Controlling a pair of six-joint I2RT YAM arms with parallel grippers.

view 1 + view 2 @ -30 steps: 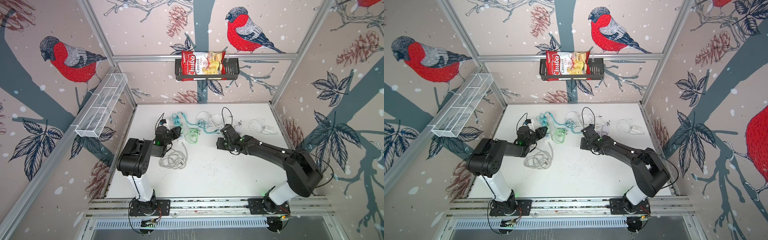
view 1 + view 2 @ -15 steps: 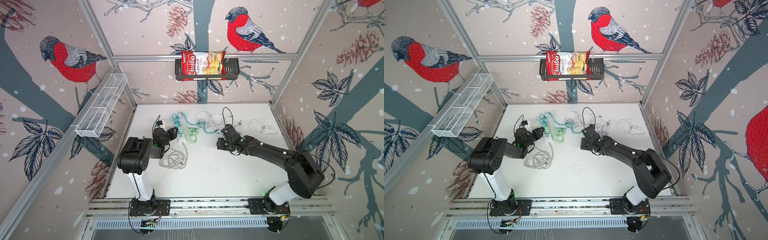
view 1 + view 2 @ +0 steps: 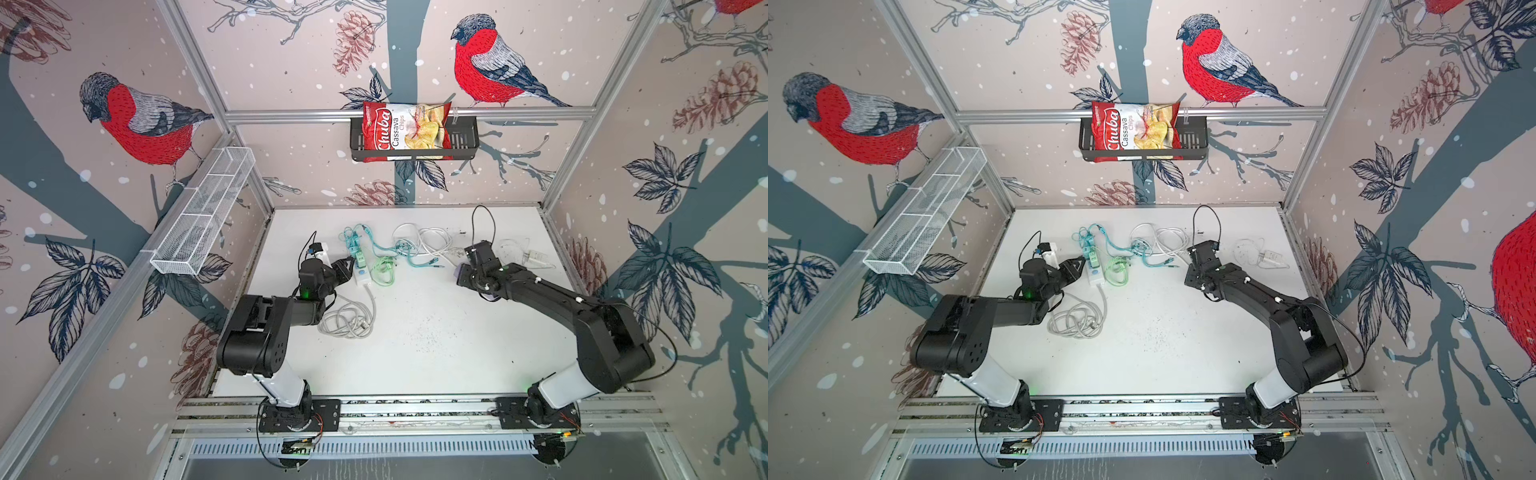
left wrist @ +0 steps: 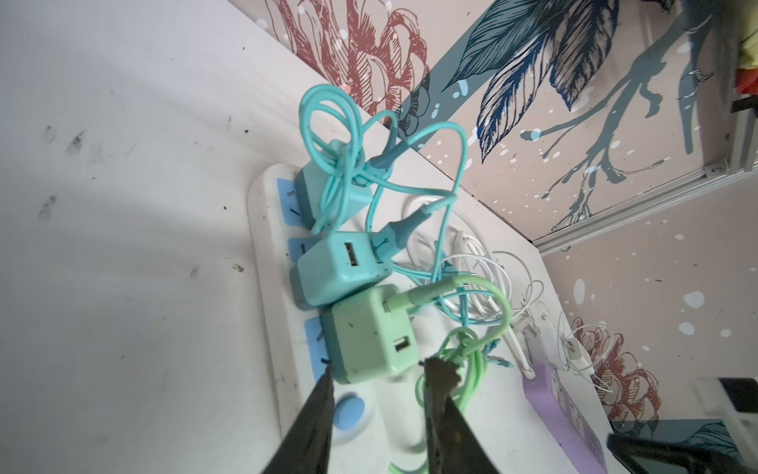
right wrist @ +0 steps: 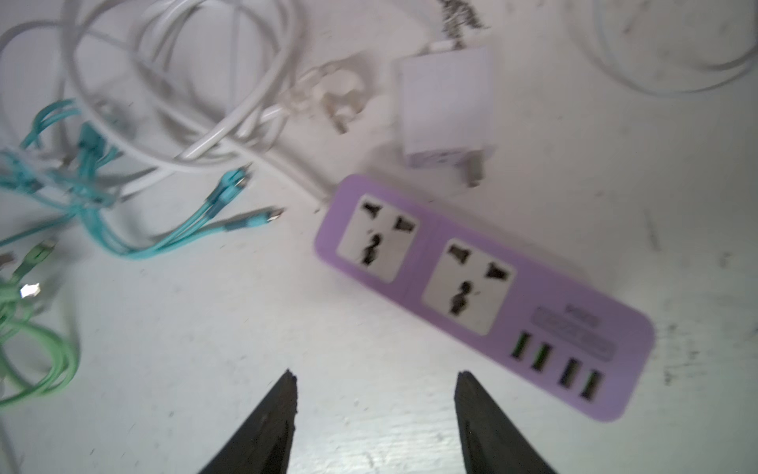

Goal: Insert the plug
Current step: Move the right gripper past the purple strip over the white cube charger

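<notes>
A white power strip (image 4: 270, 312) with blue sockets lies left of centre in both top views (image 3: 362, 276) (image 3: 1096, 275). Two teal chargers (image 4: 340, 269) and a green charger (image 4: 365, 340) stand plugged into it. My left gripper (image 4: 382, 366) (image 3: 351, 264) is open. Its fingertips (image 4: 439, 369) are just short of the green charger, touching nothing. My right gripper (image 5: 375, 375) is open over bare table. A purple power strip (image 5: 484, 295) with empty sockets lies just beyond it, and a loose white plug adapter (image 5: 445, 106) lies past that.
Teal, green and white cables (image 3: 419, 245) tangle between the two strips. The white strip's grey cord (image 3: 347, 320) is coiled by the left arm. A white adapter with a thin coiled cable lies far right. A chips bag (image 3: 405, 131) sits in the back wall basket.
My left gripper has drawn back a little from over the white strip, so the strip and its green charger now show in front of it. The right arm has moved to the right.
</notes>
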